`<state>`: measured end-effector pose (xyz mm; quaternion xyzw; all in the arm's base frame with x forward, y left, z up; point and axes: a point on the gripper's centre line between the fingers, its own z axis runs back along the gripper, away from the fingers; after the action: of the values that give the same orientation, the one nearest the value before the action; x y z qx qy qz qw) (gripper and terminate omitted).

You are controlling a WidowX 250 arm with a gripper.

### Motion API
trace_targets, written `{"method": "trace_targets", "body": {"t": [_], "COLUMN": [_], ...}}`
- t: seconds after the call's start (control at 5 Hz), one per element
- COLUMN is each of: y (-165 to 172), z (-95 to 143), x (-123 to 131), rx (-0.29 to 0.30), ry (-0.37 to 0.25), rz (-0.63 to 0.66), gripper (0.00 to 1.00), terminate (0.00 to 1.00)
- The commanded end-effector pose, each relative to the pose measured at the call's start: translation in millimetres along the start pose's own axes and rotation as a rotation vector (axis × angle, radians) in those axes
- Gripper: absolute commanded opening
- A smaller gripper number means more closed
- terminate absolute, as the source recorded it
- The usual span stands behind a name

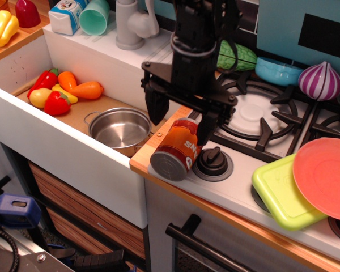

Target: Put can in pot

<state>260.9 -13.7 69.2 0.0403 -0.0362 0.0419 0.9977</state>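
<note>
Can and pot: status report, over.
End effector open, straddling the can's far end. Can on its side on the counter edge, beside the stove knob. Pot empty in the sink. Path unobstructed.

Setting: child's play kitchen, fitted as a robot workspace
- White-walled sink basin (62, 144) with wooden floor, holding plastic toy peppers and carrots (62, 90) and a shiny round steel pot (120, 128)
- Grey toy faucet (130, 25) on the white ledge behind the sink
- Black gas-hob grates (255, 116) on a white stove top, with a black round control knob (213, 161)
- Black oven door handle (207, 249) below the wooden counter edge (158, 141)
- Toy food and tableware: purple striped onion (320, 80), green bumpy gourd (238, 55), round pink plate (326, 178), lime-green square lid (280, 192), teal cup (94, 16), blue-white milk carton (68, 14)
- Teal panelled back wall (283, 28)
</note>
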Motion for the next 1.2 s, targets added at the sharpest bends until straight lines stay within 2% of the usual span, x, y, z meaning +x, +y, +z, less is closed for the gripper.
{"method": "trace_targets", "body": {"t": [0.0,0.6,0.8,1.0], "y": [-3,0,-1,2], "z": [-1,-35,-42,-43], "x": [1,0,1,0], "rx": [-0.029,-0.091,-0.110,-0.099], "ry": [-0.062,-0.083,-0.074,-0.064], "rz": [0.005,0.023,0.051,0.070], "gripper": [1.00,1.00,1.00,0.00], "terminate": [0.00,0.00,0.00,0.00]}}
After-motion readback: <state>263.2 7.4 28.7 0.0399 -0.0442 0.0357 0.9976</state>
